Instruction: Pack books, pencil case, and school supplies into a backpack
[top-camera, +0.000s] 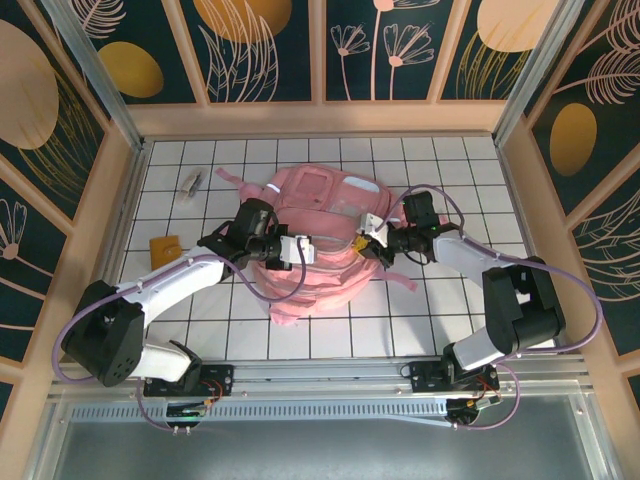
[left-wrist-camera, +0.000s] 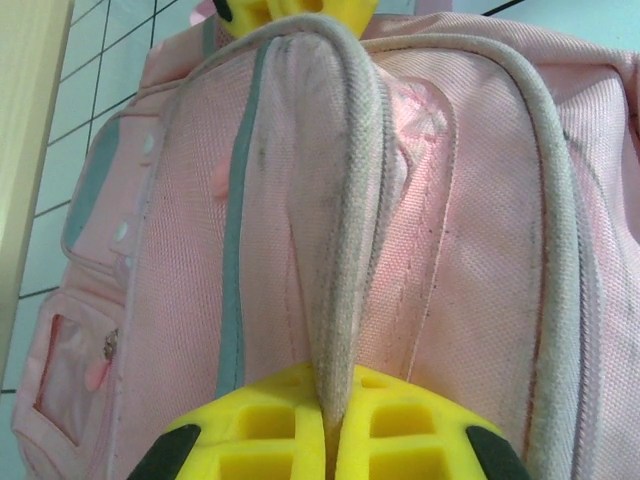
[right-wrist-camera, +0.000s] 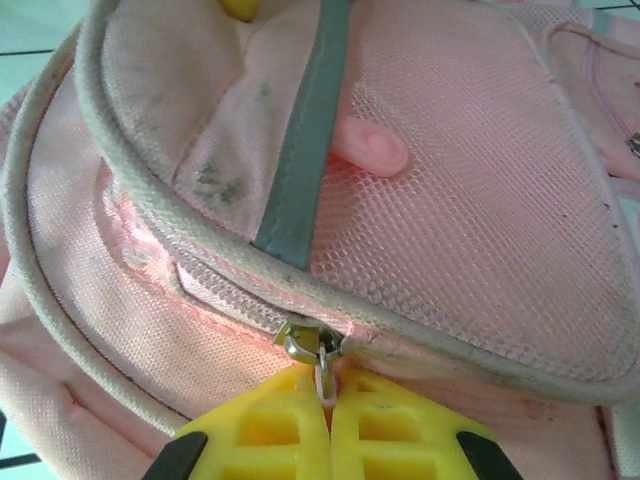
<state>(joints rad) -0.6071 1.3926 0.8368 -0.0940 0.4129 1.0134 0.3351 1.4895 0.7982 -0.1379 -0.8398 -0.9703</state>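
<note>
— While the pink backpack (top-camera: 320, 215) lies at the middle of the white gridded table (top-camera: 450, 300), what holds it?
— Both arms. The left tool (left-wrist-camera: 330, 440) is clamped tight on a piped fabric ridge (left-wrist-camera: 335, 250), likely to steady the bag.
— And the other?
— The right tool (right-wrist-camera: 328, 410) is pinched on the silver zipper pull (right-wrist-camera: 322, 375), probably so the compartment can be drawn open for packing.
— The supplies?
— An orange pad (top-camera: 165, 246) and a tiny grey-white piece (top-camera: 192, 183) wait on the table, well left of the bag.
</note>
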